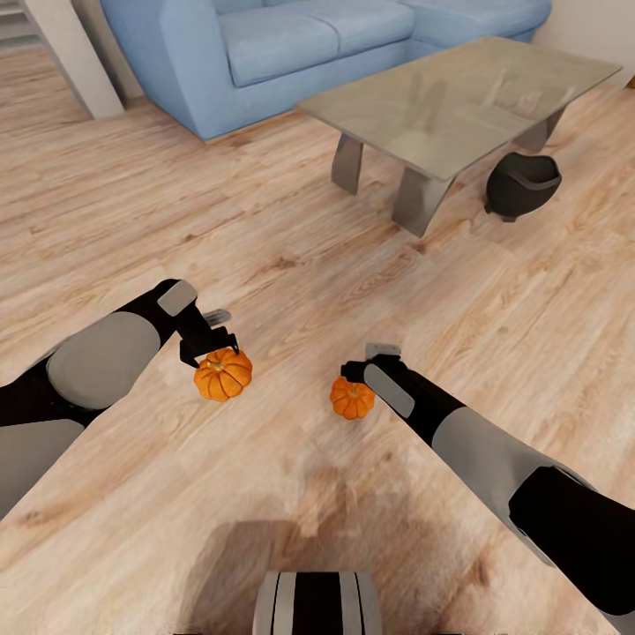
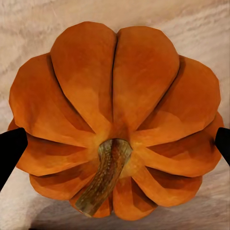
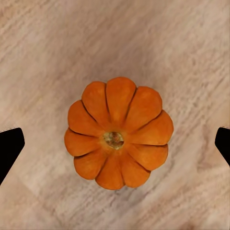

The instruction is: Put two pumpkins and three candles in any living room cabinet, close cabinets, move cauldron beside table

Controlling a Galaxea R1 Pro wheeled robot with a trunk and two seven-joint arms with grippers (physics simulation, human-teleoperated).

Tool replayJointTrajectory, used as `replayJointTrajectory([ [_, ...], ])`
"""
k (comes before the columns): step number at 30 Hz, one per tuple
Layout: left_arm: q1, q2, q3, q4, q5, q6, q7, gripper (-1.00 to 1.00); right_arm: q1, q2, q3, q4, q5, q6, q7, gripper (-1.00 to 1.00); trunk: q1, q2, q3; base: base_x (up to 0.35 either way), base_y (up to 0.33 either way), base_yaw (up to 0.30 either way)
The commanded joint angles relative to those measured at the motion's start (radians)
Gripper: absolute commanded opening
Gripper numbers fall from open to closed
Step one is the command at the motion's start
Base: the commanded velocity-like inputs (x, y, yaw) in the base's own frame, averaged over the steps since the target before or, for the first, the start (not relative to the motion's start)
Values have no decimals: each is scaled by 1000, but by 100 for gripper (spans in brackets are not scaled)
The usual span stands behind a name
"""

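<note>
Two bright-orange pumpkins lie on the light wood floor. My left gripper (image 1: pixel 214 346) hangs open right over the larger pumpkin (image 1: pixel 223 375). In the left wrist view this pumpkin (image 2: pixel 120 110) with its brown stem spans the whole gap, and the black fingertips (image 2: pixel 9 151) stand at its two sides. My right gripper (image 1: pixel 360 375) is open above the smaller pumpkin (image 1: pixel 352 399). That pumpkin (image 3: pixel 119 133) sits centred between the wide-apart fingertips (image 3: pixel 8 143) with floor showing all around it. The black cauldron (image 1: pixel 522 185) stands on the floor beside the glass-topped table (image 1: pixel 459 106).
A blue sofa (image 1: pixel 291 44) stands behind the table at the back. A pale wall corner (image 1: pixel 79 62) is at the far left. Open plank floor (image 1: pixel 291 265) lies between the pumpkins and the table's metal legs (image 1: pixel 419 201).
</note>
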Motion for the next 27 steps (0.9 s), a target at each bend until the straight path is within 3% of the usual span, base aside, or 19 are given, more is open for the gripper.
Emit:
replayJointTrajectory([
  [1, -1, 0, 4, -1, 4, 3, 7, -100, -1, 0, 4, -2, -7, 1, -8, 100, 0, -1, -5, 0, 0, 0],
  [9, -1, 0, 5, -1, 4, 3, 7, -100, -1, -1, 2, -22, -6, 3, -10, 100, 4, -2, -36, 0, 0, 0],
  [18, -1, 1, 4, -1, 4, 3, 7, -100, -1, -3, 1, -78, -4, 2, -14, 100, 4, -2, -36, 0, 0, 0],
  [27, -1, 2, 3, -1, 3, 3, 7, -100, -1, -3, -3, -140, 2, -10, -92, 100, 5, -3, -43, 0, 0, 0],
])
